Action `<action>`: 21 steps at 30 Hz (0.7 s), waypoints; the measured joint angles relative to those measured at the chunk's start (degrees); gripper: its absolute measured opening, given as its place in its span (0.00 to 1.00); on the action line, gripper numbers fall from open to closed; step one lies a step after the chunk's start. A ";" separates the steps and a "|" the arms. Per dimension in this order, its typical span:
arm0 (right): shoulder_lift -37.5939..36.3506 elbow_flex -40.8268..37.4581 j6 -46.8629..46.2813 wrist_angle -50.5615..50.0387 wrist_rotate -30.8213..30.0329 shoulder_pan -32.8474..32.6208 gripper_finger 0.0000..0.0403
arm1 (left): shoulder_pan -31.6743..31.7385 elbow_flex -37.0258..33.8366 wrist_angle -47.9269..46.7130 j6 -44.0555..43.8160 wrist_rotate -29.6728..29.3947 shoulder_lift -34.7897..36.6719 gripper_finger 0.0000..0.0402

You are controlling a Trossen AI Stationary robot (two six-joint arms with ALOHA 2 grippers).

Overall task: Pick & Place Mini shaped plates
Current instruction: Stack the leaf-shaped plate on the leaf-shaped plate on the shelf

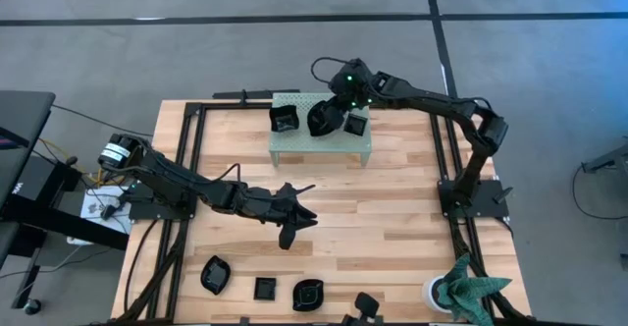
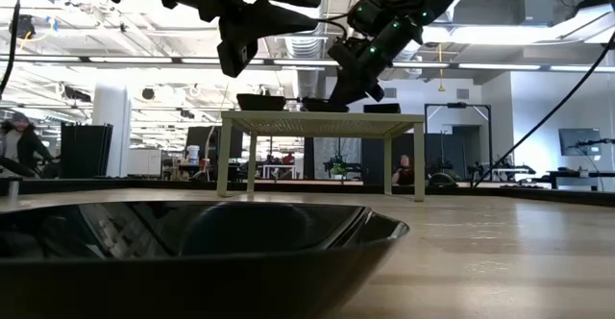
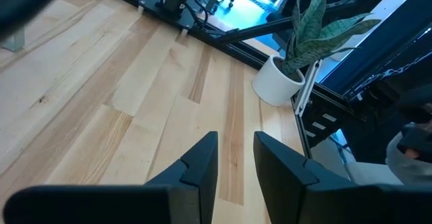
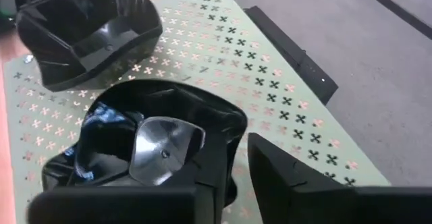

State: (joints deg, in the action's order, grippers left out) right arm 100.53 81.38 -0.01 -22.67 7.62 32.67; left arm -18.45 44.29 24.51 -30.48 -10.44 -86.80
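We see the right gripper (image 1: 329, 120) over the rack (image 1: 294, 141), jaws part open astride a plate's (image 4: 162, 143) rim; whether they pinch it, we can't tell. Two more plates flank it. Left gripper (image 1: 287, 230) is mid-table over bare wood, jaws slightly apart, empty. Other plates (image 1: 215, 274) line the near edge.

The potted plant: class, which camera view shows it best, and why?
The left wrist view: the potted plant shows its white pot and striped leaves whole. The high view catches it at the table's corner, cut by the edge. The other two views miss it.
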 joint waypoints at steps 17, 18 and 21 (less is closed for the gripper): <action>-5.10 0.00 -13.10 -4.01 -0.09 0.00 0.01 | 0.00 0.00 -0.02 0.00 0.00 0.00 0.24; -5.55 0.00 -14.53 -4.20 -0.12 0.02 0.01 | -0.01 0.00 0.00 0.02 0.00 0.00 0.24; -6.10 0.00 -17.20 -5.14 -0.16 0.02 0.00 | -0.01 0.00 -0.02 0.01 0.00 0.00 0.24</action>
State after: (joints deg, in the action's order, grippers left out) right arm 94.43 81.38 -17.21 -27.82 7.46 32.69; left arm -18.46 44.29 24.49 -30.47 -10.44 -86.80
